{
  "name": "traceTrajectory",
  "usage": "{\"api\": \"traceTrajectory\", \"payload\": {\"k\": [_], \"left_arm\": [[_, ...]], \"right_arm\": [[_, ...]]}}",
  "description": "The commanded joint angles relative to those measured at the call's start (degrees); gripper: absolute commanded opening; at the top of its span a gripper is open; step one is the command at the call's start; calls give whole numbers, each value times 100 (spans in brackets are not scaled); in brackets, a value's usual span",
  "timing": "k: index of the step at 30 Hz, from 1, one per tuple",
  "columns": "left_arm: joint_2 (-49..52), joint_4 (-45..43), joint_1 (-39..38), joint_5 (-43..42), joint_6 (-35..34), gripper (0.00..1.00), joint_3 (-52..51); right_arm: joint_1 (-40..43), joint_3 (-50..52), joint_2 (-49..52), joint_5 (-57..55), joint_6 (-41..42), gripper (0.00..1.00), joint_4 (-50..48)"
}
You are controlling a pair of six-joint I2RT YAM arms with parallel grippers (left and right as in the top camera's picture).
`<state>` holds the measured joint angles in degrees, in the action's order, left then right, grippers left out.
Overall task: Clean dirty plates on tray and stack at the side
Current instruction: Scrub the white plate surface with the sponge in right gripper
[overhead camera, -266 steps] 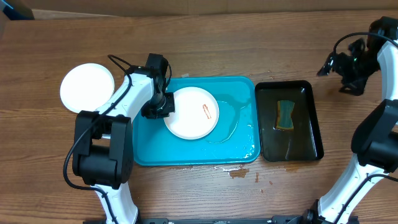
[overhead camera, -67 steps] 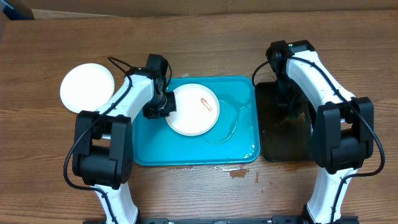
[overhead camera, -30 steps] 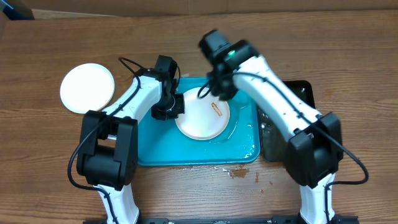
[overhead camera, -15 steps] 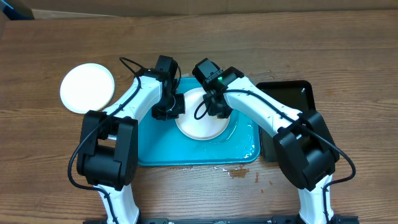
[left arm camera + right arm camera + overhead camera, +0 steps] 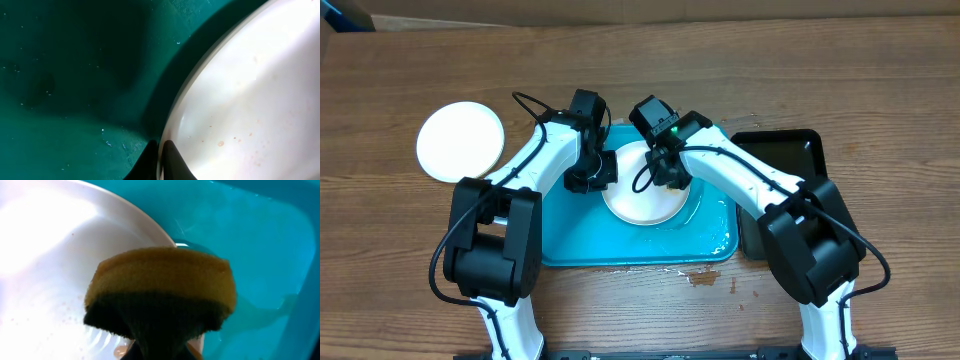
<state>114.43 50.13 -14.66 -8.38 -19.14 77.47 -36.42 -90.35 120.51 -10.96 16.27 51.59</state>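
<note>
A white dirty plate lies in the turquoise tray. My left gripper is shut on the plate's left rim; in the left wrist view its black fingertips pinch the edge of the plate, which carries small brown specks. My right gripper is shut on a yellow and dark green sponge and holds it on the plate near its right rim, over the tray. The sponge hides most of the right fingers. An orange smear shows just below the sponge.
A second white plate sits on the wooden table left of the tray. A narrow black tray stands right of the turquoise one, partly under my right arm. Water pools in the tray's right part; a brown spill marks the table in front.
Over the last second my right gripper came down and left with the sponge onto the plate, covering the orange smear. The left gripper kept its hold on the rim.
</note>
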Motion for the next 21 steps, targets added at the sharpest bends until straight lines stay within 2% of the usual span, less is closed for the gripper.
{"api": "traceTrajectory", "payload": {"k": [1, 5, 6, 8, 9, 13, 21], "left_arm": [[22, 0, -15, -24, -39, 6, -28], [22, 31, -15, -22, -37, 5, -28], [22, 44, -15, -22, -37, 6, -28], [22, 63, -15, -22, -35, 6, -28], [22, 72, -15, -22, -35, 5, -28], [22, 103, -15, -20, -31, 6, -28], [22, 103, -15, -4, -15, 7, -28]], "right_arm": [[17, 337, -79, -98, -2, 4, -339], [22, 680, -74, -144, 31, 4, -791], [22, 772, -76, -181, 72, 8, -896], [22, 896, -76, -254, 203, 38, -988], [22, 905, -74, -251, 197, 41, -970], [22, 765, -149, -251, 188, 43, -931], [22, -131, -507, -249, 136, 48, -415]]}}
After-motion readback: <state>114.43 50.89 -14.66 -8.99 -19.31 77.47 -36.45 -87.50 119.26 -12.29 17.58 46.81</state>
